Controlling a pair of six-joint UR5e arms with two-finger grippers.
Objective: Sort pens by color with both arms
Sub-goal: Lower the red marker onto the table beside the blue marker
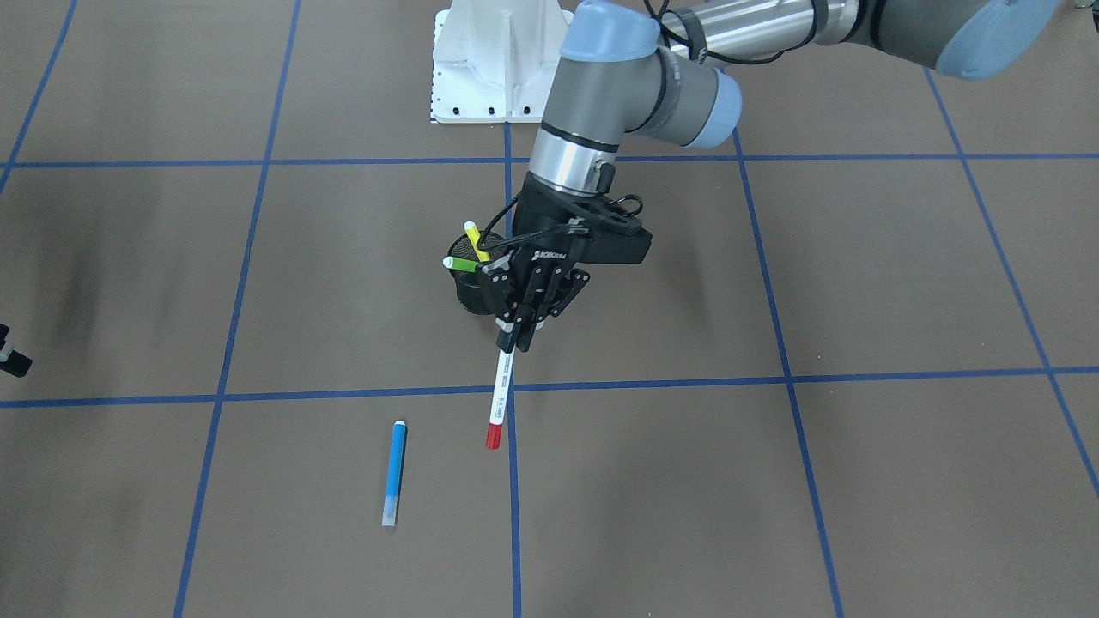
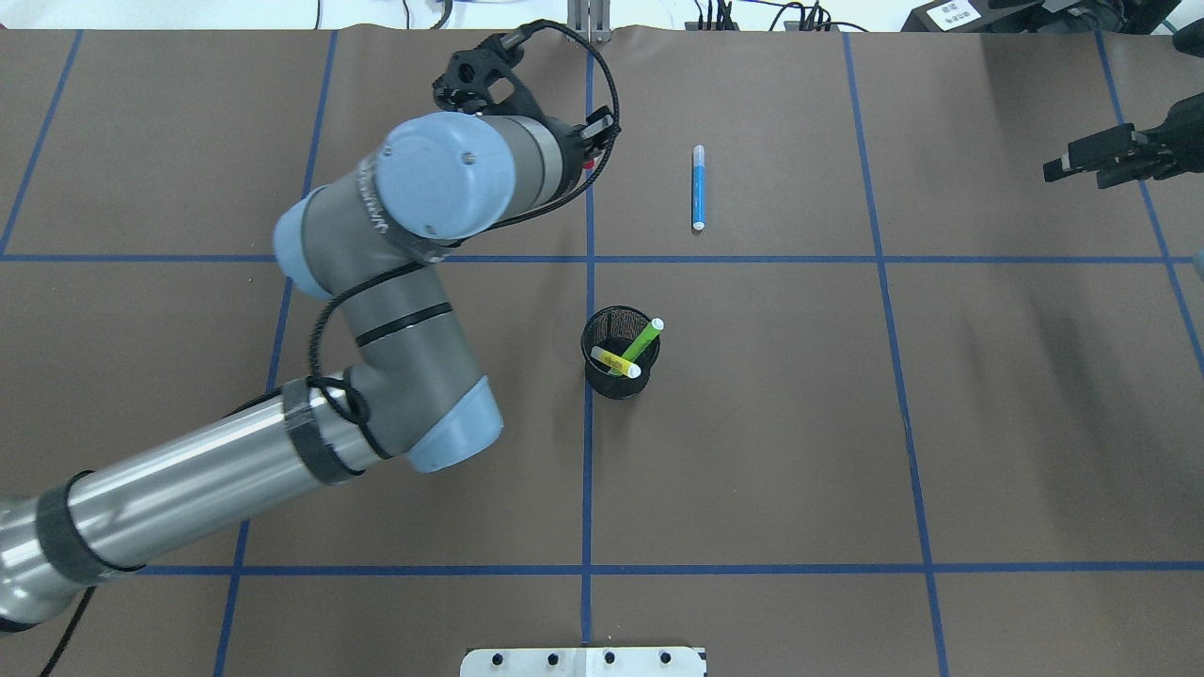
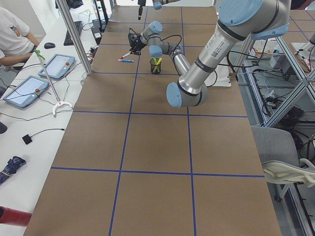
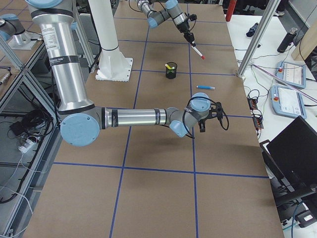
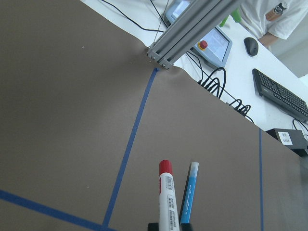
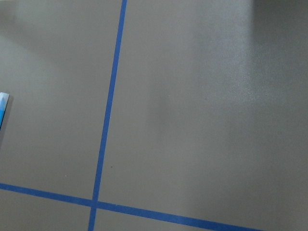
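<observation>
The left gripper (image 1: 518, 336) pinches the red-capped pen (image 1: 500, 390) in its jaws by the upper end, cap hanging toward 6 o'clock in the front-facing view. The blue pen (image 1: 394, 472) lies on the surface (image 1: 773, 481) at 8 o'clock of that cap. Held so near its end, the pen may swing or slip onto the blue one. The right gripper (image 2: 1068, 165) sits far off; its jaws are open.

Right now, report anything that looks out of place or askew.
Nothing stands out. Blue pen lies flat on the table; green pen and yellow pen lean in the mesh cup; red-capped pen is held in the left jaws.
</observation>
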